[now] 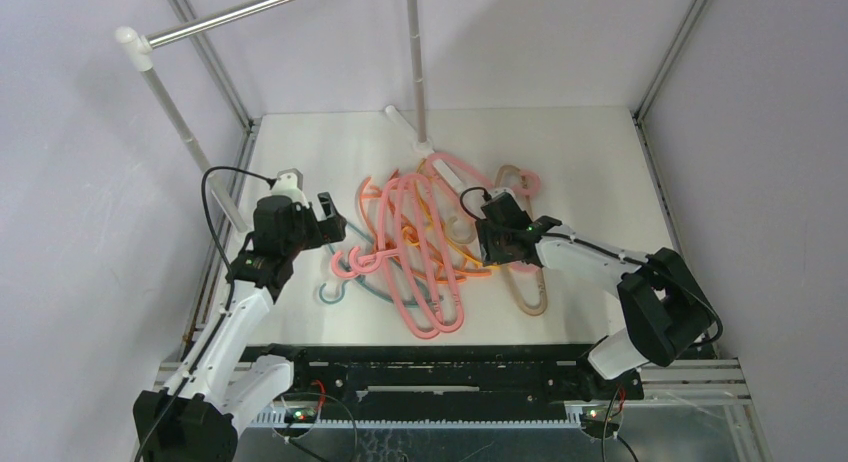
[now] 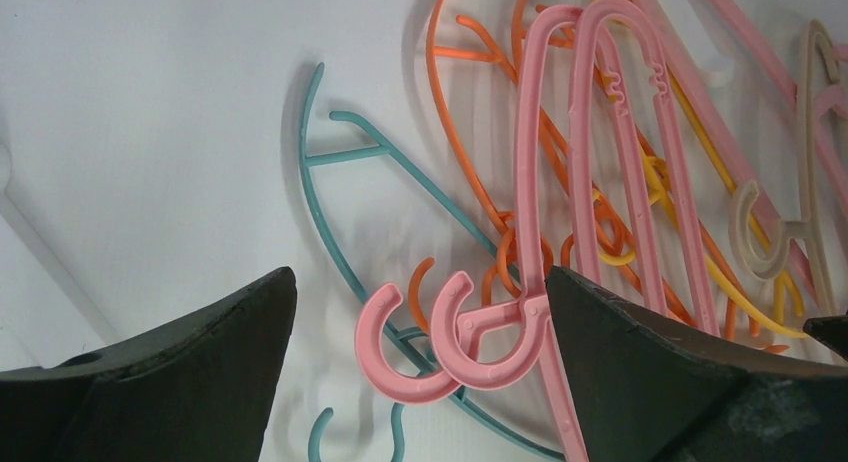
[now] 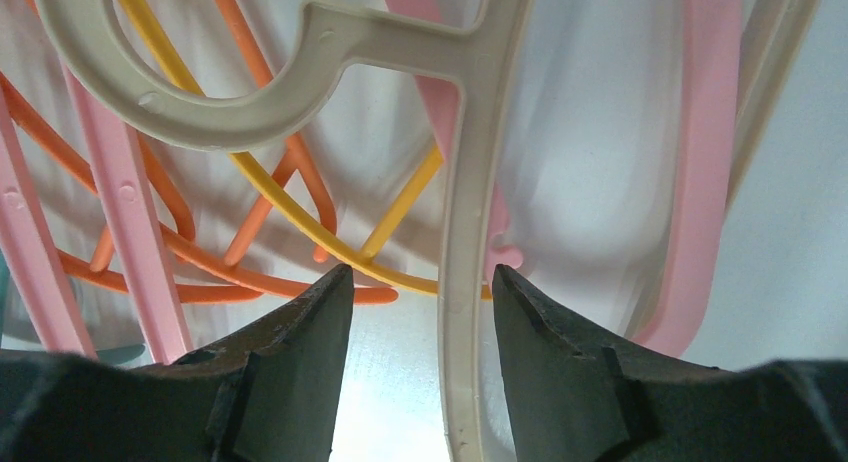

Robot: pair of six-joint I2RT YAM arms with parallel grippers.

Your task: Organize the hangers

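walls: plain pale lilac-grey panels, far wall [image 1: 520, 42], left wall [image 1: 80, 182], right wall [image 1: 760, 132]
table: white matte table [image 1: 600, 162], flat, fills the middle, metal strip along its left and right edges
rail: silver rail [image 1: 240, 15] high at far left, joined by a white elbow [image 1: 133, 44] to a slanted post [image 1: 180, 117] going down to the table's left side
second post: second post [image 1: 415, 52] stands at far middle of the table
frame: aluminium struts [image 1: 672, 42] rise at the far corners
light: even, diffuse, soft shadows on the tabletop

Between the right claw's [image 3: 421, 272] matt black fingers [image 3: 300, 362], the beige hanger [image 3: 465, 182] is smooth, glossy plastic; the table [image 3: 390, 402] below is matt white.
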